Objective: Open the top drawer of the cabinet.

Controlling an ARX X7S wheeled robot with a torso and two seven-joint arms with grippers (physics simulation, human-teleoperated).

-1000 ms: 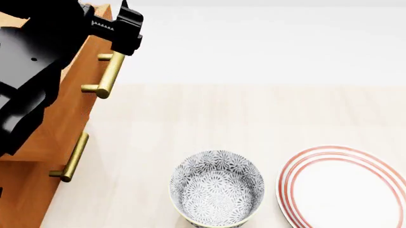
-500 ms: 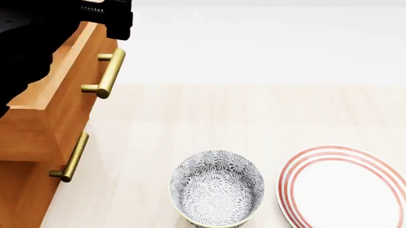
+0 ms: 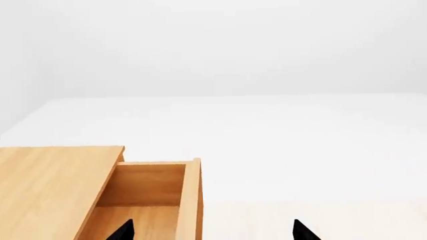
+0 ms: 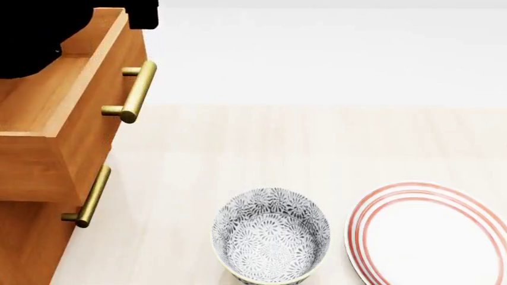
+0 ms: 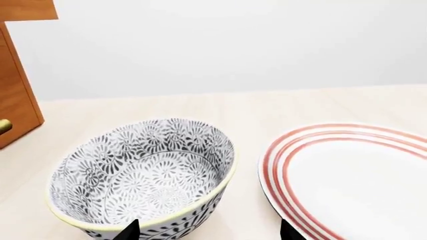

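The top drawer [image 4: 75, 113] stands pulled out of the cabinet [image 4: 24, 243] at the 9 to 10 o'clock side of the head view, its hollow wooden box open to the camera and its brass bar handle [image 4: 136, 92] facing the pale table [image 4: 262, 148]. The lower drawer's handle [image 4: 89, 199] sits below it, nearer 8 o'clock.

In the left wrist view, the drawer's inside shows beside the cabinet top [image 3: 53, 185], and the left gripper [image 3: 210, 232] hangs above it with only its two black fingertips [image 3: 123, 231] showing at the frame's edge. The tips are spread wide apart with nothing between them; one lies over the drawer's inside, the other out past the drawer front, so the front board sits between them but well clear of both. In the head view the left arm is only a black mass at 11 o'clock, above the drawer's rear.

The right gripper [image 5: 208, 232] also has its fingertips [image 5: 128, 231] apart, hovering by the patterned bowl [image 5: 143, 172], with the red-rimmed plate [image 5: 353, 175] just beside it at 3 o'clock.

Compared with a second ago, the black arm has lifted off the handle and drawn back toward 11 o'clock, uncovering the drawer's interior. The drawer, bowl [image 4: 272, 234] and plate [image 4: 431, 234] have not shifted.
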